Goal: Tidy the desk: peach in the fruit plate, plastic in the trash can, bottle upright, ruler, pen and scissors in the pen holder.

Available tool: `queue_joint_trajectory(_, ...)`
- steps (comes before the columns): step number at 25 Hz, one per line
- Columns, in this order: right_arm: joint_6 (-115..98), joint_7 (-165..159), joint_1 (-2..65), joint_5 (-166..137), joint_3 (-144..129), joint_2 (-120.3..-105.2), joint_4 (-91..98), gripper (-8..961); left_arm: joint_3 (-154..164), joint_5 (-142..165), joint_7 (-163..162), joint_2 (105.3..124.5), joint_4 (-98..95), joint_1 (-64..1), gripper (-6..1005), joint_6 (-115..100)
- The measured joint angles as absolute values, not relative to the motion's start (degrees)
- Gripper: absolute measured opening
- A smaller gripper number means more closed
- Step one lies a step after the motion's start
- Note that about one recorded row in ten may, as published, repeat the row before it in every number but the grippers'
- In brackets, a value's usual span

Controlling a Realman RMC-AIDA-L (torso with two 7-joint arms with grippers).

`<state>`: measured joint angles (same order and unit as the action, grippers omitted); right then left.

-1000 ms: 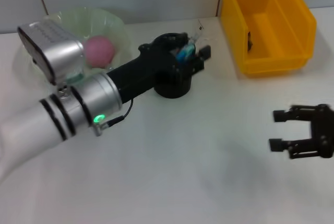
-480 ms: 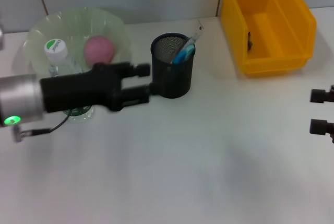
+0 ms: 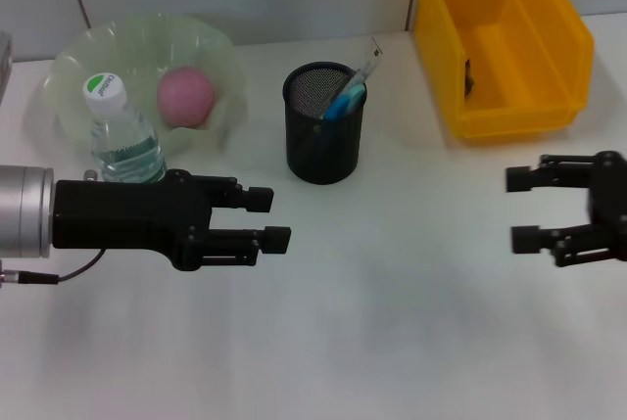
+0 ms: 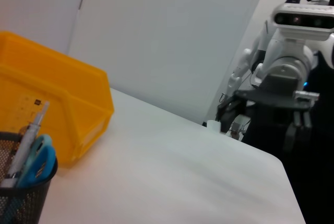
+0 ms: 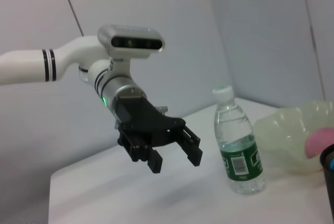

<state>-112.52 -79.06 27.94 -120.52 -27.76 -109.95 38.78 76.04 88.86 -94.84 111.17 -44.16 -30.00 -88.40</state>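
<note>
Left pincer spread, empty, low over the bench; right pincer spread too, well apart. Bottle upright just beside the fruit plate, green label and cap print unreadable. Pink peach in the plate. Black mesh pen holder holds ruler, blue-handled scissors. Yellow bin farthest.

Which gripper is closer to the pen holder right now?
Left. The left gripper hangs open just in front of the pen holder, toward the bottle side. The right gripper is open too, well off toward the yellow bin.
</note>
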Motion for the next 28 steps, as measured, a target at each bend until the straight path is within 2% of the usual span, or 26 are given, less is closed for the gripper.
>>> queue_joint_trajectory(5,-109.5,-78.2,29.5,-120.5,-30.9,-110.41,36.1,834,75.9,89.0,-95.0,111.30,-44.0,-30.3,621,-88.6)
queue_joint_trajectory(11,-105.7,-76.8,30.3,-120.5,-35.0,-112.22,35.2,834,75.9,89.1,-95.0,111.71,-44.0,-30.5,622,-89.1)
queue_joint_trajectory(26,-105.7,-76.9,29.6,-120.5,-35.1,-112.12,35.0,834,76.2,91.9,-94.8,111.76,-44.1,-31.0,622,-90.9)
queue_joint_trajectory(28,-105.9,-77.0,29.5,-120.5,-35.0,-112.02,35.0,834,74.9,94.4,-91.1,111.04,-44.8,-29.7,622,-93.1)
